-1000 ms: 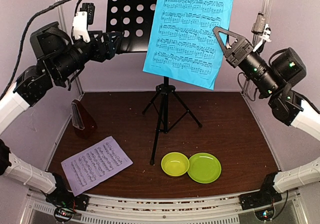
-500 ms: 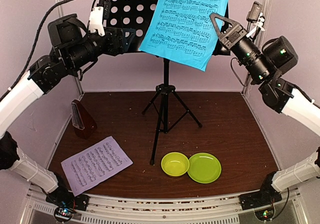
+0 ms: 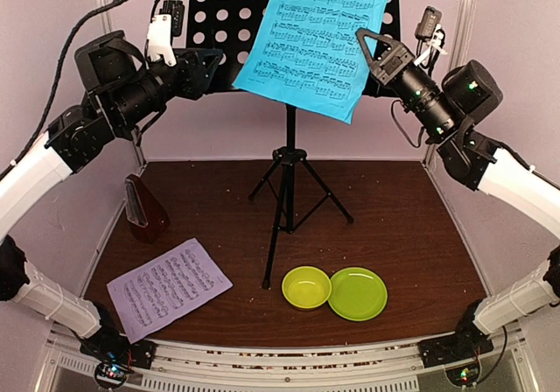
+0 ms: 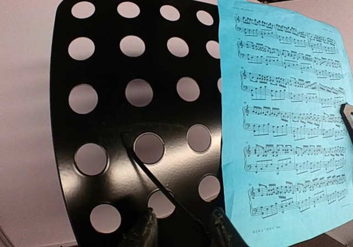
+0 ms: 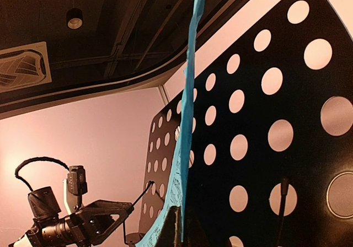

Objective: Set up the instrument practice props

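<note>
One blue sheet [image 3: 315,33] had risen leftward across the stand [image 3: 219,16], right tool [image 3: 363,42] clamped on it (left tool [image 3: 210,64] at the stand's edge, grip unclear); bowl [image 3: 306,287] touched plate [image 3: 357,293].

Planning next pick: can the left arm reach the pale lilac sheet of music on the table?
Probably yes: the pale lilac sheet lies uncovered near that arm's base, apart from the brown wooden metronome. The left gripper must first come down from the black perforated stand.

The stand desk [image 4: 110,125] is glossy black metal, the blue sheet [image 4: 281,148] matt paper, the table [image 3: 394,226] wood-grained.
</note>
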Tool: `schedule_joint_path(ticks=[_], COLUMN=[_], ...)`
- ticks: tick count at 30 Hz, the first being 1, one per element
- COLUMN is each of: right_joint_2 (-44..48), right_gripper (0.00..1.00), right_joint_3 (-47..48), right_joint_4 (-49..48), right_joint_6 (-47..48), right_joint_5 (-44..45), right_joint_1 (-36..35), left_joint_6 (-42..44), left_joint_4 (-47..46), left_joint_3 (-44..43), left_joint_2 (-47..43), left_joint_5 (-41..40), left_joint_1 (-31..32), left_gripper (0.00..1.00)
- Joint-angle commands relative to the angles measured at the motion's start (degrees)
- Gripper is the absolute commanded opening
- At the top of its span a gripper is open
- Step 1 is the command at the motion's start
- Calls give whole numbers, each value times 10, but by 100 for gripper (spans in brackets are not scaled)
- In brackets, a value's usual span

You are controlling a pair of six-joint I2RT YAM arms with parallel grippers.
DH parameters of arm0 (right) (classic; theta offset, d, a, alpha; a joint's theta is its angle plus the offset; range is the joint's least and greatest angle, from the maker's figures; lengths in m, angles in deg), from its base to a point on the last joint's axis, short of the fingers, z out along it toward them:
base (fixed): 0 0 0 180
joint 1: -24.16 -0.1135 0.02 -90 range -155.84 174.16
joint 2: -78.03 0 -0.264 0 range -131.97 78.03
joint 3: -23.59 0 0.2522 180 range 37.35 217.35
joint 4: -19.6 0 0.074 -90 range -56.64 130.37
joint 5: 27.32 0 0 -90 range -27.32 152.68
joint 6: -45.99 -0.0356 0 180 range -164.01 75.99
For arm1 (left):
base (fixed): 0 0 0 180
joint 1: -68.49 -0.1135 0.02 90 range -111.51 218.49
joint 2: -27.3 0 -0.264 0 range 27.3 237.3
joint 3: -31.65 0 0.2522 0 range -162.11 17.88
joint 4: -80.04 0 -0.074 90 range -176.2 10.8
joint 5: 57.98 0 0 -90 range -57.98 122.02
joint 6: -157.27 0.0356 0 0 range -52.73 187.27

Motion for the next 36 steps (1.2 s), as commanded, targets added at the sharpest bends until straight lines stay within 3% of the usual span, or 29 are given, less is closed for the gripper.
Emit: schedule_joint_path(ticks=[1, 10, 18, 27, 36], right_joint_2=[-7, -19, -36, -61, -95], right_gripper=[0, 0, 0, 0, 0], right_joint_3=[26, 40, 60, 82, 130], right_joint_4=[-16, -5, 1, 7, 8], right_joint_6=[-8, -5, 1, 11, 46], right_joint_5=[1, 2, -1, -3, -35], right_joint_1=[7, 10, 11, 11, 11], left_joint_6=[10, 21, 27, 52, 113], left_joint_4=[-74, -105, -145, -220, -292], left_joint_3=[26, 50, 80, 132, 177], left_joint_2=[-25, -36, -53, -74, -87], left_joint_5=[-2, 2, 8, 20, 100], left_joint_1=[-4, -4, -4, -4, -4], left_gripper=[32, 12, 1, 0, 0])
